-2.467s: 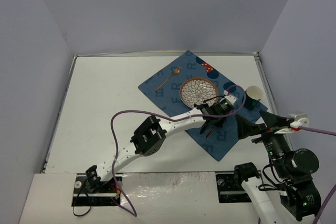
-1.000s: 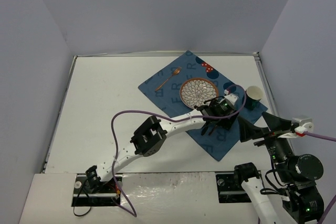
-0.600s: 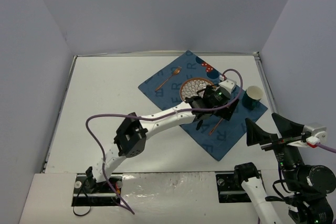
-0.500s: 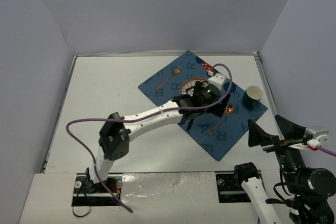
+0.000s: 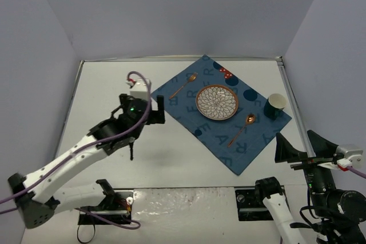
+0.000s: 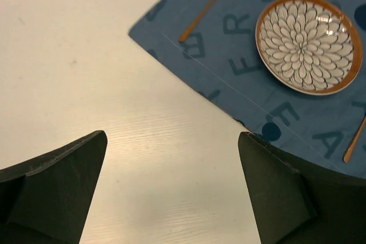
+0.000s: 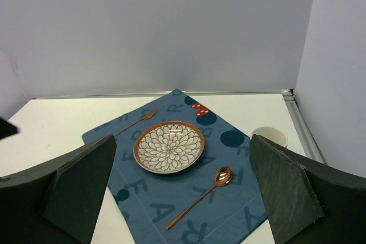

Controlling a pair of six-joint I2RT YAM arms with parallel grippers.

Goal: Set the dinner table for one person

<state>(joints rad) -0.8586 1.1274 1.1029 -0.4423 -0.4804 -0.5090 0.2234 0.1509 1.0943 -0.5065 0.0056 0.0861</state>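
While left gripper (image 6: 171, 136), right gripper (image 7: 183, 140) gape, mat (image 5: 178, 106) meets far table (image 5: 103, 84) edge, room leftward

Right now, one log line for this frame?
left pincer: open, empty, over bare table | right pincer: open, empty | mat: plate centre, fork left, spoon right | cup: on mat near right corner

The only readable marks are large dark-blue capital letters scattered over the blue cloth placemat (image 6: 231, 47): R, E and A show in the left wrist view, A, R and Y near its front edge in the right wrist view, spelling no legible word.
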